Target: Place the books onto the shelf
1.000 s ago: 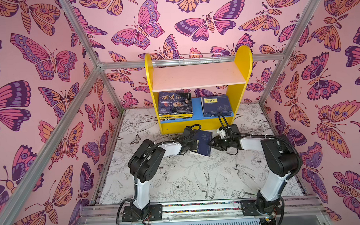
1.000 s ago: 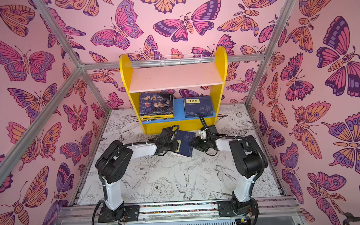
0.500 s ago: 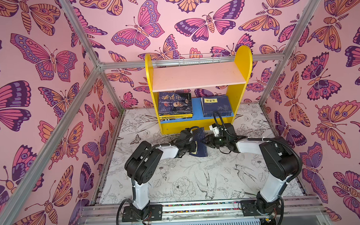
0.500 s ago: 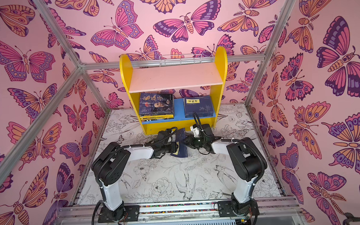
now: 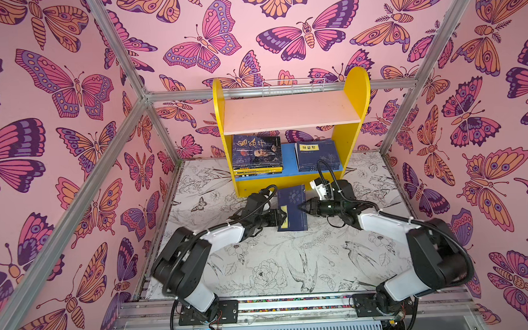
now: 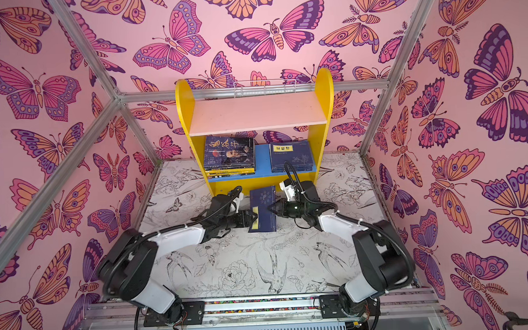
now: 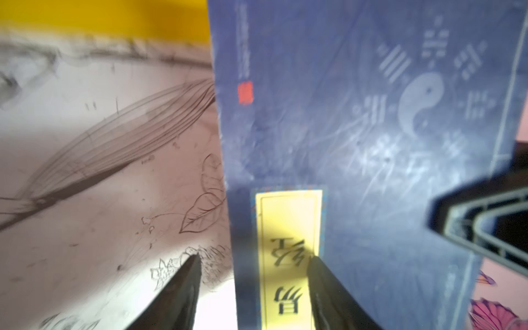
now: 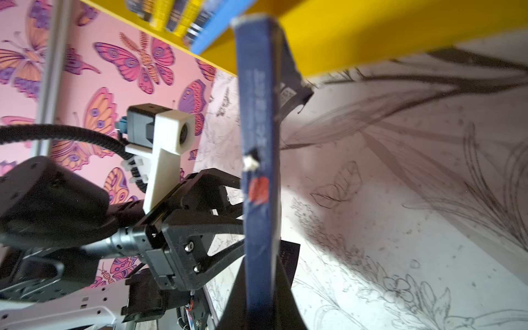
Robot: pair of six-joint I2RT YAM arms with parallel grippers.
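My right gripper point(image 5: 300, 206) is clamped on the right long edge of the thin navy paperback with the yellow title label point(image 5: 292, 208); the right wrist view shows both fingers pinching the book's edge point(image 8: 258, 183) w/ the cover standing on edge. My left gripper point(image 5: 284, 218) has its fingers spread apart at the label end. In the left wrist view 1 fingertip point(image 7: 320, 274) lies over the label and the other sits off the book over the mat, so I judge it's not gripping.

The book is just in front of the small 2-tier shelf unit with yellow round-topped sides point(image 5: 355, 87), close to its yellow base, on the white mat printed with birds and flowers point(image 5: 269, 262). Its long axis runs front-to-back, pointing at the shelf, label end nearest me.

The blue lower board point(image 5: 289, 158) already carries 2 stacks: dark face-and-calligraphy books over yellow spines point(image 5: 256, 152) on the left, navy ones point(image 5: 316, 155) on the right. The pale pink upper board point(image 5: 291, 110) is bare.

What the next move turns on: the shelf lies straight ahead of and above the right gripper, and that arm alone has the book. The navy stack sits nearly in line w/ the book's long axis, so I'd lift and push fwd. Risk: thin cover could sag or twist in a 1-edge pinch.
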